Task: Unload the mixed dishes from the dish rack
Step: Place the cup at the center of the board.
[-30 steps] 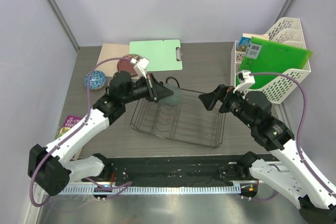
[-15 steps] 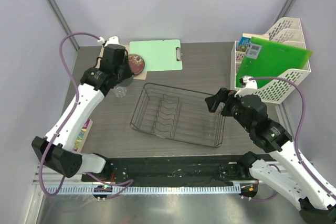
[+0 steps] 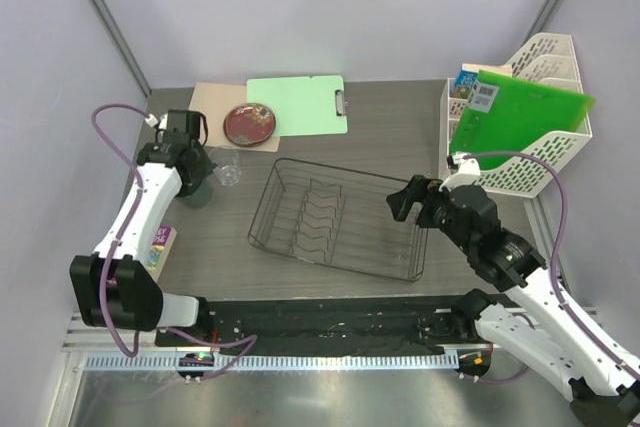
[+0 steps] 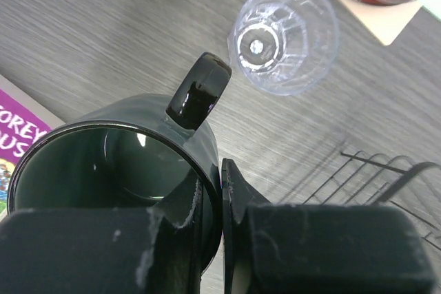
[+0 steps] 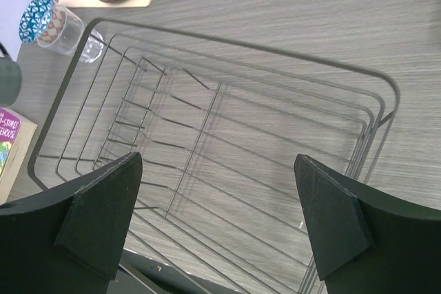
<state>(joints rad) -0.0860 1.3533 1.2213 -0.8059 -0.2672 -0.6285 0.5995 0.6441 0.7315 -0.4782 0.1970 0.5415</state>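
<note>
Currently left end effector [image 4: 217, 194] clenched on grey mug [image 4: 83, 163] rim; right end effector [image 5: 217, 163] spread wide above dish rack [image 3: 338, 219].

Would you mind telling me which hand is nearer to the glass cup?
Left. The left hand, shut on the mug, is just beside the cup; the right hand hovers open over the rack, well away.

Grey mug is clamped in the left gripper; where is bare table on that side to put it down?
Bare table lies between the book and the dish rack, and a wider patch beyond the rack, bordered by the green clipboard and white file holder. Crowded: the far left corner, with blue bowl, glass cup and red plate close together.
</note>
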